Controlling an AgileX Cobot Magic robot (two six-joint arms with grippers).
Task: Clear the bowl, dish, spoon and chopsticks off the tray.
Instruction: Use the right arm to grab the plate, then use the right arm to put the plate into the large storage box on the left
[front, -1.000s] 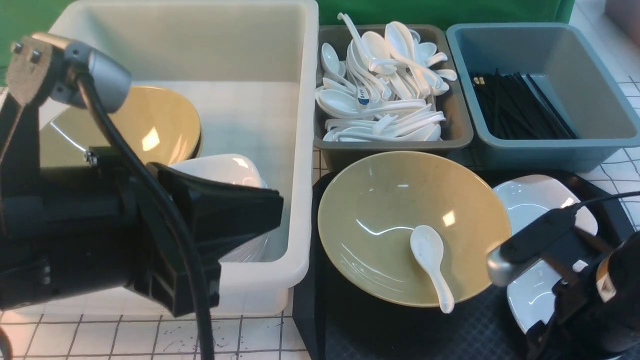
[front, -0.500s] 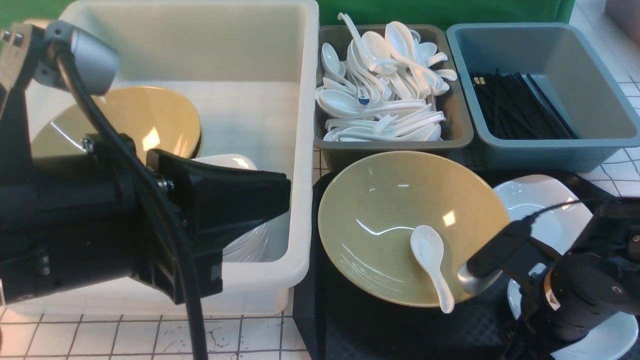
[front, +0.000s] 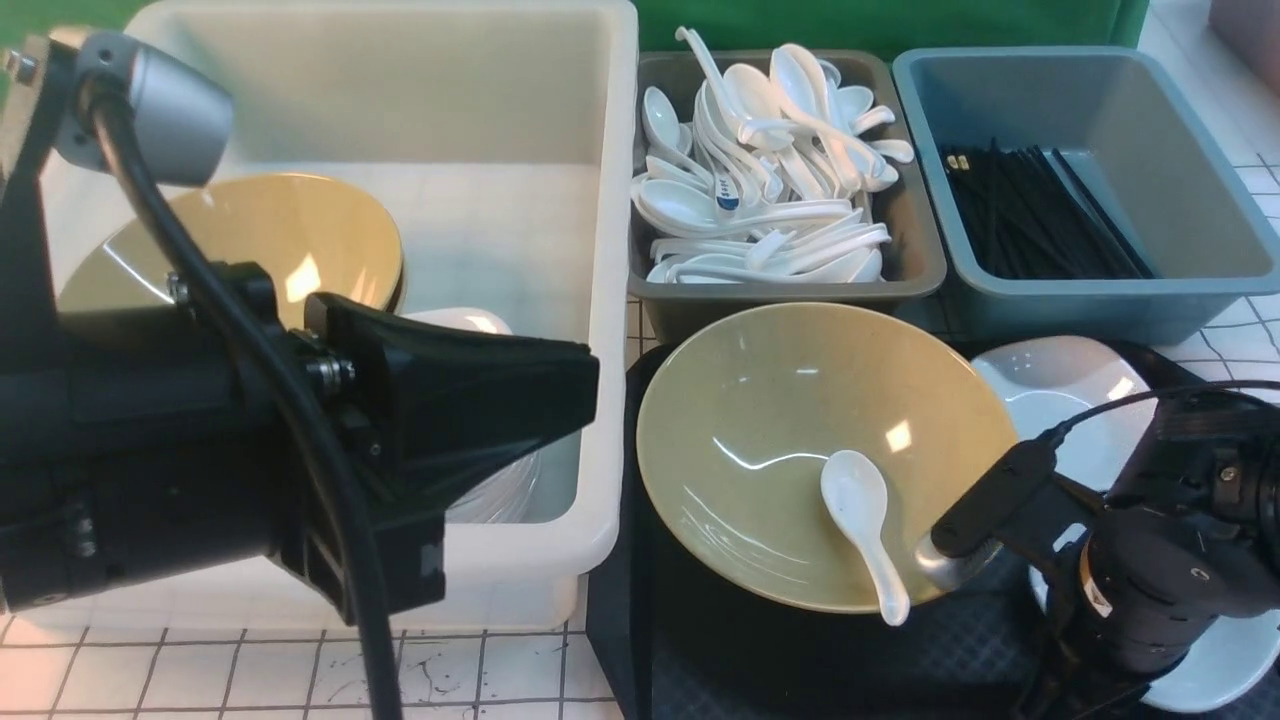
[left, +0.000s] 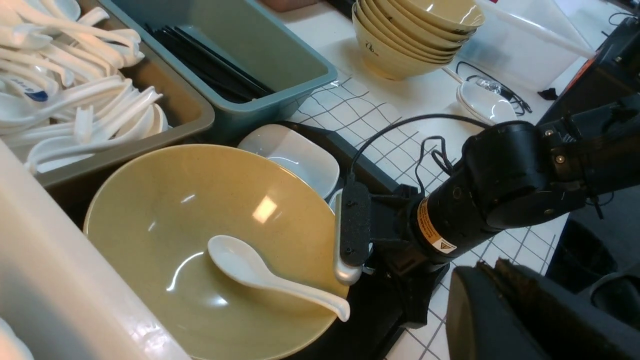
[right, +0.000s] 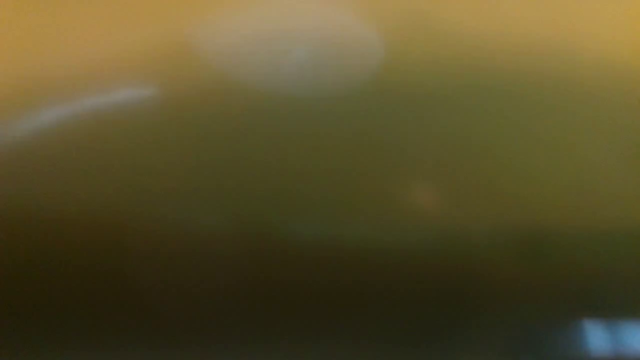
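Right gripper (left: 375, 260) at white dish; wrist view blurred.

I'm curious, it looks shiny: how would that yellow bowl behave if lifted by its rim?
The bowl looks rigid and glossy, so probably slippery when pinched. Being wide, it may tilt, and the loose soup spoon could slide.

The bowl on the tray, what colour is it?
Glossy olive-yellow, plain inside. The bowl shows best in the front view.

bowl (front: 760, 420) open from above, spoon bin (front: 790, 300) close behind, right arm (front: 1160, 590) crowding its right rim
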